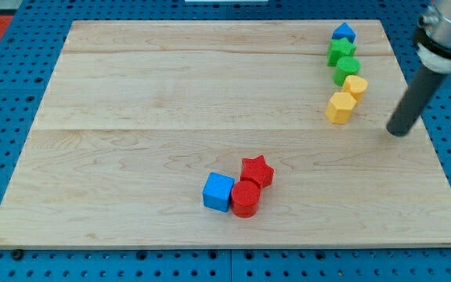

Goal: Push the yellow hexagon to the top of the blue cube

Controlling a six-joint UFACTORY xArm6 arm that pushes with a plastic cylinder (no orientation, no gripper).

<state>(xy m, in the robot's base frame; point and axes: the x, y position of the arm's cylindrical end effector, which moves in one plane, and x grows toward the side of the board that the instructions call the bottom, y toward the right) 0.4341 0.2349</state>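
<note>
The yellow hexagon point(340, 107) lies near the board's right side, at the lower end of a line of blocks. The blue cube point(218, 192) sits at the lower middle of the board, far down and to the left of the hexagon. My tip point(400, 131) is at the board's right edge, to the right of and slightly below the yellow hexagon, with a clear gap between them. The dark rod rises from it toward the view's top right.
Touching the blue cube's right side are a red cylinder point(246, 199) and a red star point(257, 171). Above the hexagon stand a second yellow block point(355, 86), a green round block point(347, 69), a green star point(340, 51) and a small blue block point(343, 33).
</note>
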